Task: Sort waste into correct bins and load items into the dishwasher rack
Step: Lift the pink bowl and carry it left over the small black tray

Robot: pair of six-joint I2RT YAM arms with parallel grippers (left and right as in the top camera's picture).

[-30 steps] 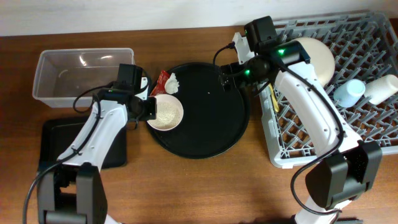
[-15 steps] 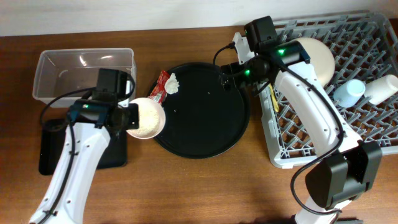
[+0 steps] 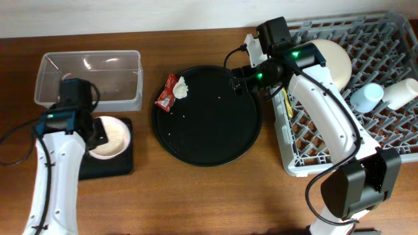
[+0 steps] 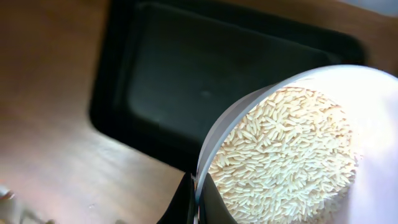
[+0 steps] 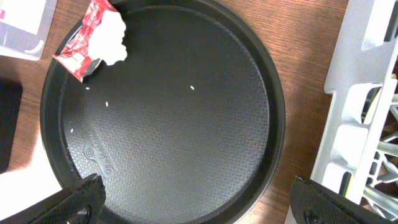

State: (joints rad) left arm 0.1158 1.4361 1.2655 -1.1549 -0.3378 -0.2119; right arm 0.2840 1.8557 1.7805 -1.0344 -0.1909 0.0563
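My left gripper [image 3: 98,132] [image 4: 196,200] is shut on the rim of the small white bowl [image 3: 110,137] [image 4: 214,134]. The bowl holds the heap of white rice [image 4: 286,149] and hangs over the shallow black rectangular tray [image 3: 121,164] [image 4: 180,74]. The clear tub [image 3: 88,79] stands just behind it. The red wrapper [image 3: 166,99] [image 5: 79,43] and the white tissue scrap [image 3: 180,86] [image 5: 111,36] lie at the round black tray's [image 3: 209,124] [image 5: 180,112] upper left rim. My right gripper [image 3: 239,83] [image 5: 199,205] is open and empty above that tray's right side.
The grey dishwasher rack [image 3: 289,153] [image 5: 367,93] at the right holds the cream bowl [image 3: 332,55], a light blue cup [image 3: 366,96], a white cup [image 3: 400,93] and a yellow utensil [image 3: 288,104]. A few loose rice grains lie on the round tray.
My left arm has carried the bowl of rice left, from the round tray's edge to above the black rectangular tray. The right arm has not moved.
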